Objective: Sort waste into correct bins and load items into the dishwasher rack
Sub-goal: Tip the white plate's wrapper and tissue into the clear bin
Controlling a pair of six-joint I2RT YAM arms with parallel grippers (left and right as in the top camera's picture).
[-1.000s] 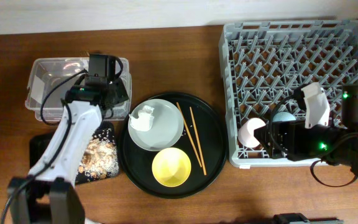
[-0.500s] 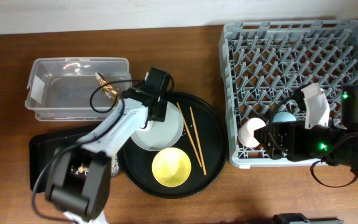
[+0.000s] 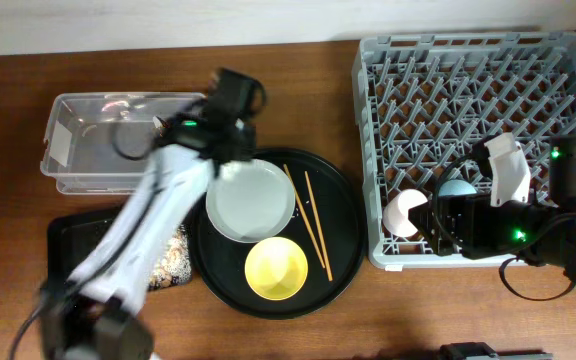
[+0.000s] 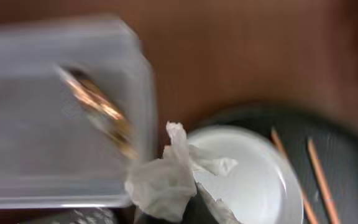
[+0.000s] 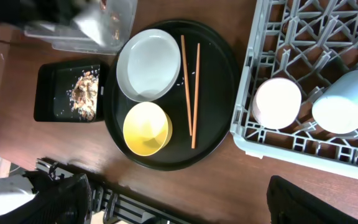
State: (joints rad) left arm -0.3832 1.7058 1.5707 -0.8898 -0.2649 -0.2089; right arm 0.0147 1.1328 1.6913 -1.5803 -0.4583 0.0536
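My left gripper (image 4: 185, 214) is shut on the crumpled white napkin (image 4: 166, 180), held above the gap between the clear box (image 4: 55, 124) and the grey-white plate (image 4: 253, 180). A gold wrapper strip (image 4: 98, 112) lies in the box. The plate (image 3: 251, 200) is bare, beside the yellow bowl (image 3: 276, 269) and two chopsticks (image 3: 308, 220). Food scraps (image 3: 173, 262) sit in the flat black tray (image 3: 68, 250). A pink cup (image 3: 401, 213) and a blue cup (image 3: 456, 187) stand in the grey rack (image 3: 468, 70). My right gripper (image 5: 185, 205) hangs open and empty above the rack's front left corner.
The large round black tray (image 3: 343, 230) holds the plate, bowl and chopsticks between the box and the rack. The left arm (image 3: 148, 220) reaches across the flat tray and the box's near right corner. Wooden table (image 3: 298, 70) shows behind the round tray.
My left gripper went from the clear box to the plate, shut on the napkin and lifted it off toward the box. The right arm has not moved.
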